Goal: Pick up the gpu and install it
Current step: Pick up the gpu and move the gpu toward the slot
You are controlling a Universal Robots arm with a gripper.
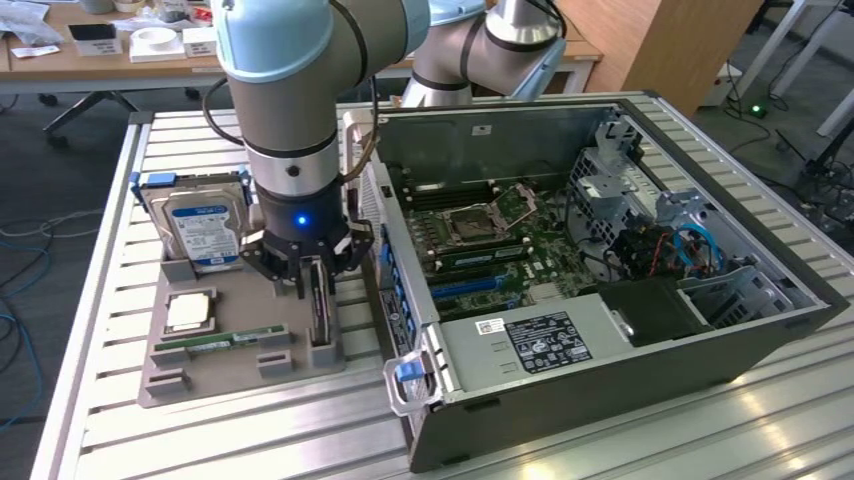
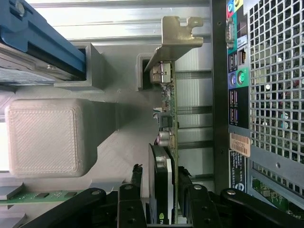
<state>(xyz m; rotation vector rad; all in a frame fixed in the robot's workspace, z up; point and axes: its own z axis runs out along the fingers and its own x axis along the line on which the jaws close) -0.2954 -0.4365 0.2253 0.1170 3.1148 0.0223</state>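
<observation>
The gpu (image 1: 322, 312) stands on its long edge in a slot of the grey holder (image 1: 227, 378), at the side nearest the computer case (image 1: 561, 345). In the wrist view the gpu (image 2: 164, 142) is a dark card with its silver end bracket (image 2: 178, 35) at the far end. My gripper (image 1: 316, 288) has come straight down over it. My gripper (image 2: 161, 173) is open, with one black finger on each side of the card and a narrow gap showing at the left fingertip (image 2: 137, 170). The card still sits in its slot.
On the same holder stand a silver hard drive (image 1: 200, 225) with a blue-white label, a processor chip (image 1: 190, 312) and a green memory stick (image 1: 214, 341). The open case shows its motherboard (image 1: 494, 245); its rear panel (image 2: 266, 95) lies close beside the card. A cluttered desk stands behind.
</observation>
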